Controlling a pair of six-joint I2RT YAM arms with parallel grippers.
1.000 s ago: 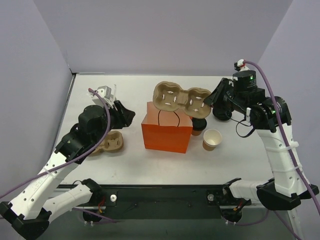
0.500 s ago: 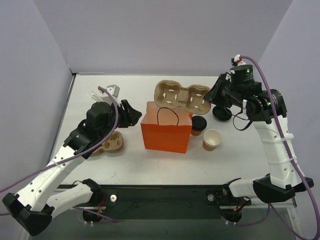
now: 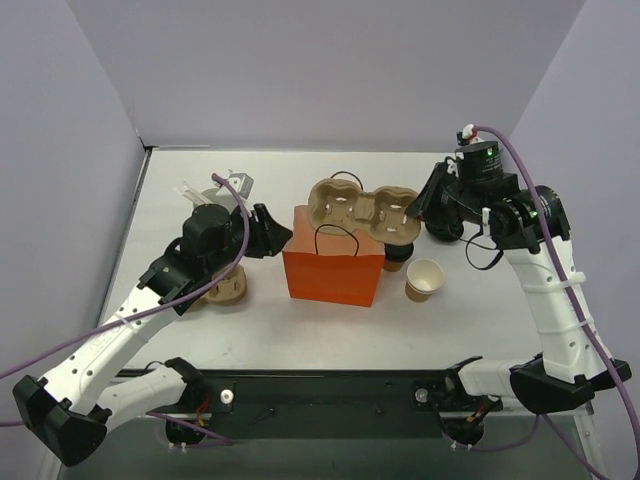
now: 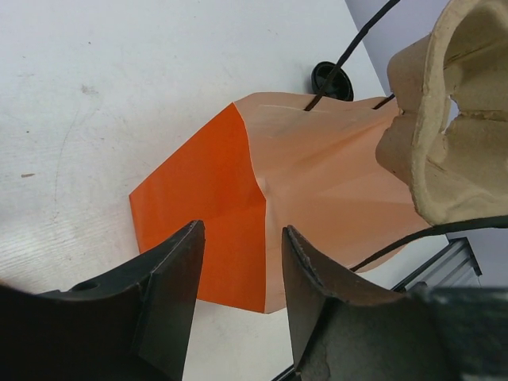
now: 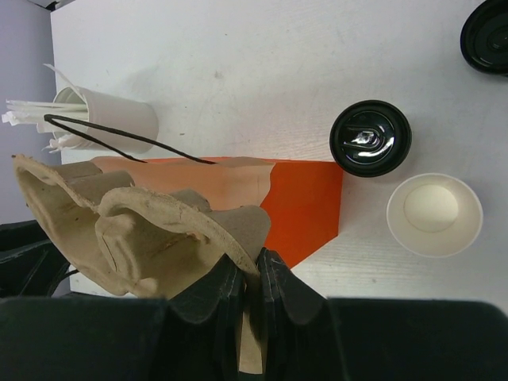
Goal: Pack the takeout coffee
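The takeout coffee (image 3: 397, 253), a small tan cup with a black lid (image 5: 370, 138), stands on the table just right of the orange bag (image 3: 335, 266). The pulp carrier partly hides it in the top view. My right gripper (image 3: 413, 208) is shut on the edge of a tan pulp cup carrier (image 3: 363, 208) and holds it above the bag's open top; the pinch shows in the right wrist view (image 5: 254, 270). My left gripper (image 3: 272, 232) is open and empty at the bag's left upper corner. In the left wrist view its jaws (image 4: 238, 262) frame the bag's corner (image 4: 238, 214).
A tan cup with no lid (image 3: 425, 279) stands right of the coffee. A loose black lid (image 5: 486, 24) lies behind it. A white cup of stirrers (image 5: 107, 119) stands left of the bag. A second pulp carrier (image 3: 222, 289) lies under my left arm.
My right gripper has kept the carrier over the bag's top. My left gripper has moved right, up to the bag's left corner.
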